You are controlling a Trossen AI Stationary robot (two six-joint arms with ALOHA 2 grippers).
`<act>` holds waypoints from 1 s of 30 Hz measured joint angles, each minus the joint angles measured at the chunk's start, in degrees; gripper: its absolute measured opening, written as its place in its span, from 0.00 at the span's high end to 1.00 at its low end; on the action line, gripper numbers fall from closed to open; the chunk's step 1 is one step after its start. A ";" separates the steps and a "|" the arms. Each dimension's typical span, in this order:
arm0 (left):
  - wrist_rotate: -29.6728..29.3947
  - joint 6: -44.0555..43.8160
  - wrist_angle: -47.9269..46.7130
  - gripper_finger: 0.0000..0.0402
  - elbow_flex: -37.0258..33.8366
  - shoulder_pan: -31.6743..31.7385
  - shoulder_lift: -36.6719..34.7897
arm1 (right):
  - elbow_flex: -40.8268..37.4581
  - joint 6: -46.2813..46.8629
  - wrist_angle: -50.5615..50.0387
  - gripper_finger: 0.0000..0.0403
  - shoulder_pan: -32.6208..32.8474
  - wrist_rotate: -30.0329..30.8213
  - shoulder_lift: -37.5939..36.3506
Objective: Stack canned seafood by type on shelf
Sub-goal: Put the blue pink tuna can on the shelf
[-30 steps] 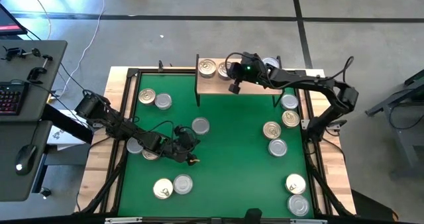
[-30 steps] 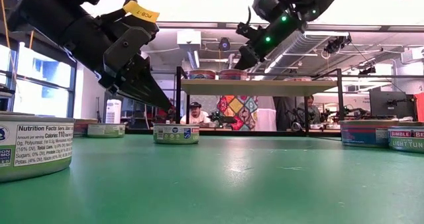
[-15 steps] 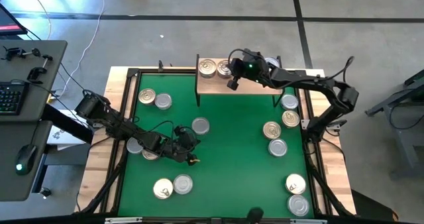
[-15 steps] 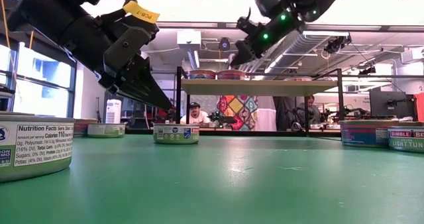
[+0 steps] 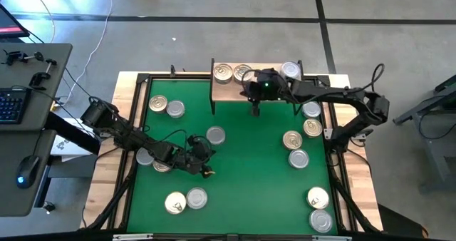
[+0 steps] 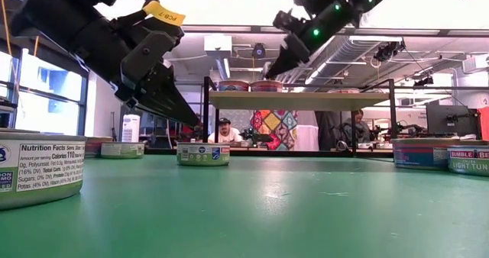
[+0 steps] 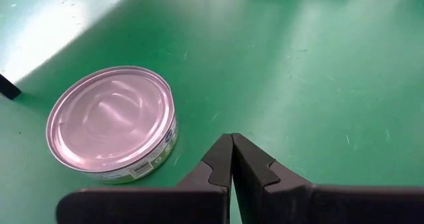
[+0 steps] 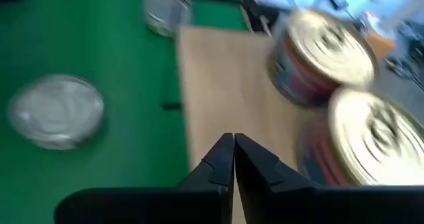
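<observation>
Shelf [image 5: 239, 91]: standing at the far edge of the green mat [image 5: 249, 162], carrying three tins along its back: two golden-lidded tins [image 5: 232, 73] side by side and a silver-lidded tin [image 5: 290, 70] towards the right.
Right hand [image 5: 256, 111]: hanging over the shelf board, just in front of the golden-lidded tins, fingers pressed together, gripping nothing.
Left hand [image 5: 206, 172]: hovering low over the mat, well in front of the shelf, fingers pressed together, empty; a silver tin [image 7: 111, 122] is lying just beside its tips.
Other tins: lying scattered on the mat to the left, right and front of the shelf.
</observation>
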 joint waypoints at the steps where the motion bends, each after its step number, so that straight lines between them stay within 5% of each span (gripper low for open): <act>1: 0.00 0.30 0.04 1.00 0.02 0.13 0.00 | -0.32 0.44 0.11 0.99 -0.52 0.86 0.02; 15: 0.31 0.80 2.20 1.00 0.00 2.68 -1.55 | -3.93 3.82 8.43 0.99 -6.91 2.54 1.00; 30: 1.83 11.14 0.90 1.00 0.99 12.36 -15.08 | -3.97 4.17 11.87 0.99 -6.21 3.05 3.64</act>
